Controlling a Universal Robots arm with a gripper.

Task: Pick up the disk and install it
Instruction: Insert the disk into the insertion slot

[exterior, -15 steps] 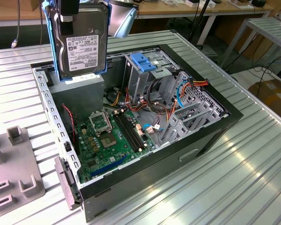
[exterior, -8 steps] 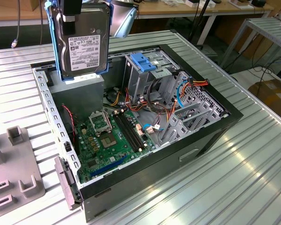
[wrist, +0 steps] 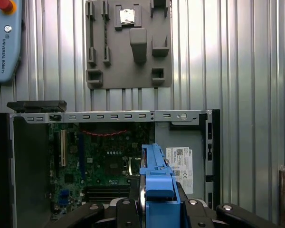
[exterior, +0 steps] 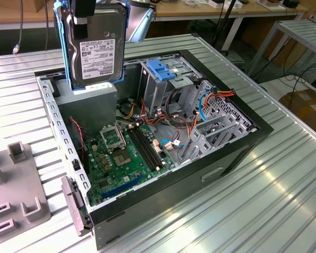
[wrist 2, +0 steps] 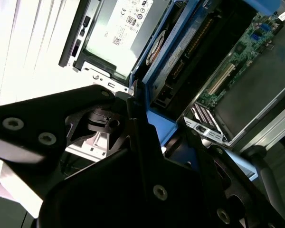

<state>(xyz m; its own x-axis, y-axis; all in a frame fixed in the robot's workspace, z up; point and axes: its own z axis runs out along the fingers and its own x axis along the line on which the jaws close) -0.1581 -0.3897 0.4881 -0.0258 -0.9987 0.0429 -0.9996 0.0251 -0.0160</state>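
The disk (exterior: pixel 95 47), a dark metal drive with a white label in a blue carrier, hangs upright above the back corner of the open computer case (exterior: pixel 237 153), at the exterior view's left. My gripper (exterior: pixel 82 20) is shut on its top edge from above. In the first wrist view the carrier's blue edge (wrist: pixel 156 183) stands between the black fingers (wrist: pixel 199 211), over the motherboard (wrist: pixel 104 161). The second wrist view shows the blue carrier (wrist 2: pixel 173 71) clamped by the gripper (wrist 2: pixel 147 128).
Inside the case are a grey metal box with a white sticker (wrist: pixel 179 164), a drive cage with a blue ridged handle (exterior: pixel 160 71), and loose cables (exterior: pixel 210 95). A grey fixture tray (exterior: pixel 16 195) lies on the ribbed table beside the case. A pendant (wrist: pixel 4 38) lies further off.
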